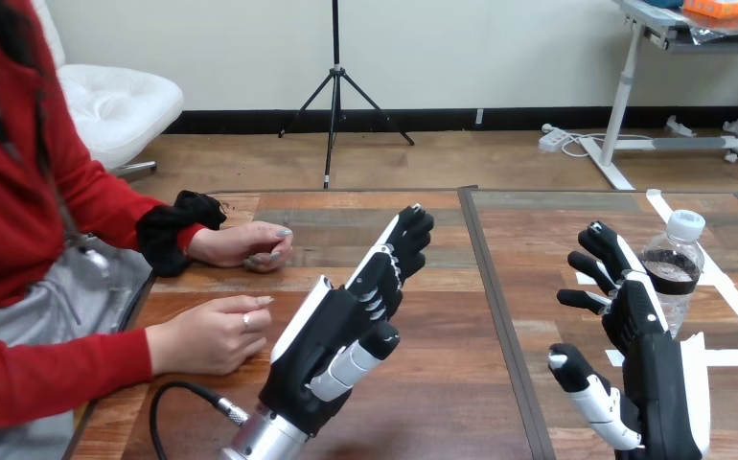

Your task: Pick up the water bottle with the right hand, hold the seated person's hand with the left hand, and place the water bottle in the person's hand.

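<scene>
1. Table (442,402): we are recording a wooden top that is filling the lower half of the frame, with a dark seam running down it just right of centre.

2. Left hand (341,331): it is rising from the bottom edge left of centre and reaching toward the upper right. Its fingers are lying straight and released, the thumb is sticking out to the right, and it is grasping nothing. It is staying apart from both of the person's hands.

3. Right hand (648,335): it is standing at the lower right, back turned to the right. Its fingers are spreading loosely, slightly bent, and are closing on nothing. It is sitting just left of the water bottle and overlapping its base; we are unable to tell whether the two are touching.

4. Person's lower hand (207,335): it is resting on the table at left of centre, loosely curled, just left of the left hand.

5. Person's upper hand (241,244): it is resting on the table higher up at the left, fingers curled under.

6. Water bottle (680,273): clear, with a white cap and a dark band, it is standing upright on the table at middle right, among white tape lines (729,287).

7. Black cable (169,398): it is looping across the table at the lower left.
</scene>
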